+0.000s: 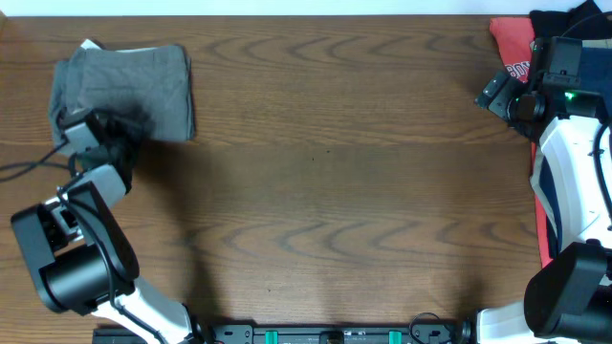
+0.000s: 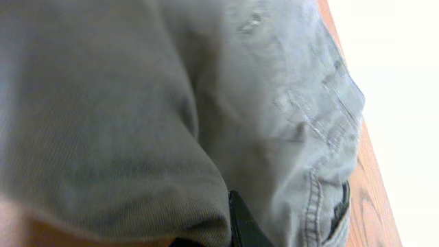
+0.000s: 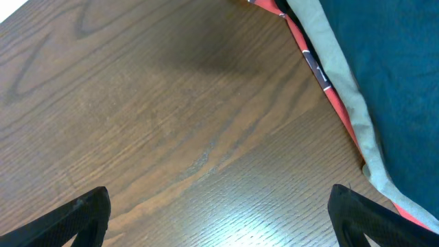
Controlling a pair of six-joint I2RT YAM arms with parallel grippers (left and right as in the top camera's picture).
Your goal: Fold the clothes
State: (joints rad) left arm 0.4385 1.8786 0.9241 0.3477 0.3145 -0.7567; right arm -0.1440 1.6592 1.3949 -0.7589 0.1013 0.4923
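The grey shorts (image 1: 124,84) lie folded at the table's far left corner. My left gripper (image 1: 107,132) is at their near edge. In the left wrist view the grey shorts (image 2: 137,103) fill the frame, with a seam and a pocket at the right. One black finger of the left gripper (image 2: 236,223) shows near the middle, pressed against a fold of the cloth that hides the other finger. My right gripper (image 1: 497,96) is open and empty over bare wood (image 3: 219,206), next to the pile of coral-red (image 1: 512,48), black (image 1: 574,19) and navy (image 1: 541,182) garments.
The pile runs along the table's right edge. In the right wrist view a navy garment (image 3: 391,68) with a pale band and a coral-red edge (image 3: 322,86) lies to the right of the fingers. A cable (image 1: 24,167) trails at the left edge.
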